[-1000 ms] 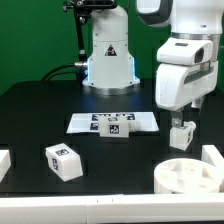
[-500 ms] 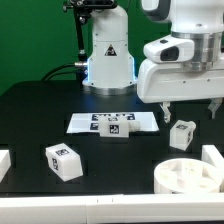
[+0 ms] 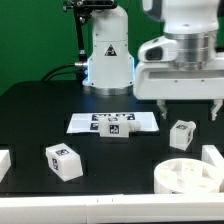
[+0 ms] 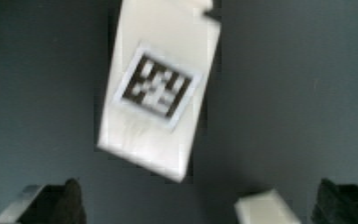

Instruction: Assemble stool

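Observation:
My gripper (image 3: 190, 108) is open and empty, its two fingers spread wide above a white tagged stool leg (image 3: 182, 134) that lies on the black table. In the wrist view the same leg (image 4: 158, 90) shows blurred, with my dark fingertips (image 4: 51, 205) well apart and clear of it. The round socketed seat disc (image 3: 190, 176) lies just in front of that leg, at the exterior view's lower right. A second leg (image 3: 64, 161) lies at the exterior view's lower left.
The marker board (image 3: 90, 122) lies at the table's middle with a third tagged leg (image 3: 117, 128) at its front edge. White parts show at the left edge (image 3: 3, 160) and the right edge (image 3: 212, 158). The robot base (image 3: 108, 55) stands behind.
The gripper, above the right-hand leg a second ago, has turned, its fingers still wide apart. The leg stays on the table.

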